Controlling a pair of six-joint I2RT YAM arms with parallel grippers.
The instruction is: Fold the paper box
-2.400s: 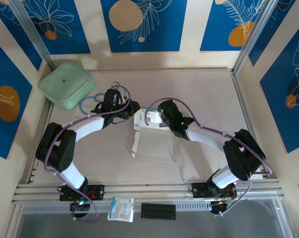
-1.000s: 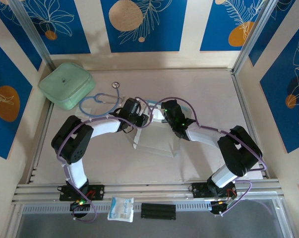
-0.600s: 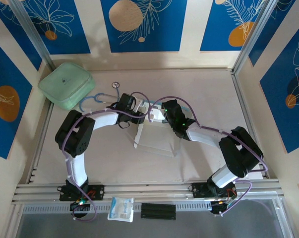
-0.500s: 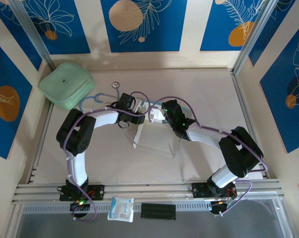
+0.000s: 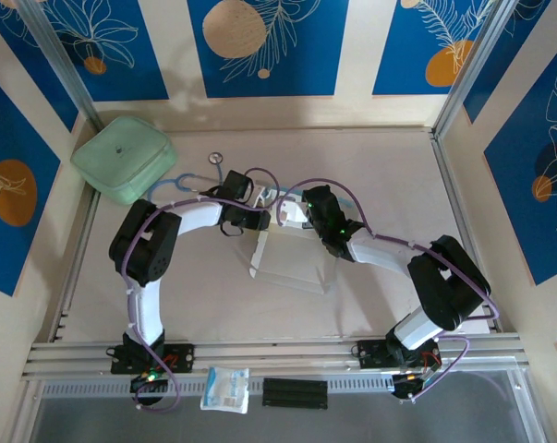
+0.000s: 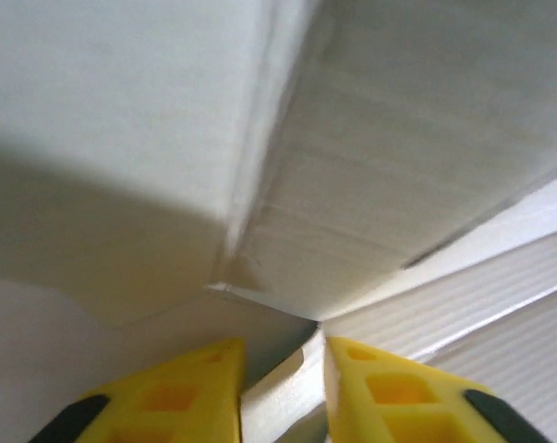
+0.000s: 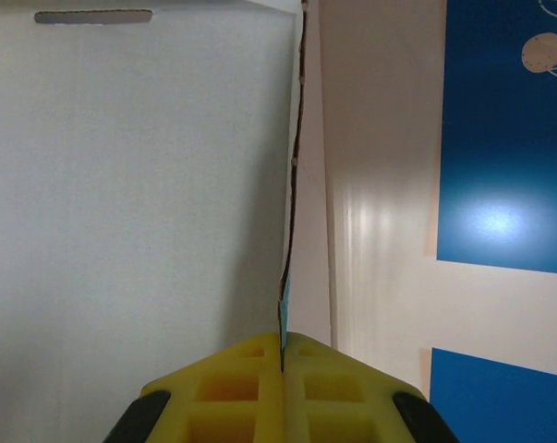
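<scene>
Far left of surface (image 5: pixel 389 185): green case (image 5: pixel 124 157), count 1. Beside it, stethoscope (image 5: pixel 216 159), count 1; chest piece and part of the tubing are uncovered, as they were 2.4 s ago. Left gripper (image 6: pixel 283 349) is at the far-left corner of the paper box (image 5: pixel 292 263); 2.4 s ago it was already at that corner. Its fingers (image 6: pixel 190 392) are set a little apart with a white cardboard strip in the gap; cannot tell whether they press it. Paper box, count 1, mid-surface between the two arms: white side up, long axis roughly near-to-far and slightly skewed, flat sheet toward the arm bases, raised panels at the far end. The flat part has shifted slightly since 2.4 s ago. Right gripper (image 7: pixel 283 343) is at the raised far end, about where it was; fingers pressed together, pinching a thin upright panel edge-on, with a sliver of blue at the edge. Near rail: packet (image 5: pixel 225 389), count 1; black bar (image 5: pixel 295 393), count 1. Grippers: 2.
</scene>
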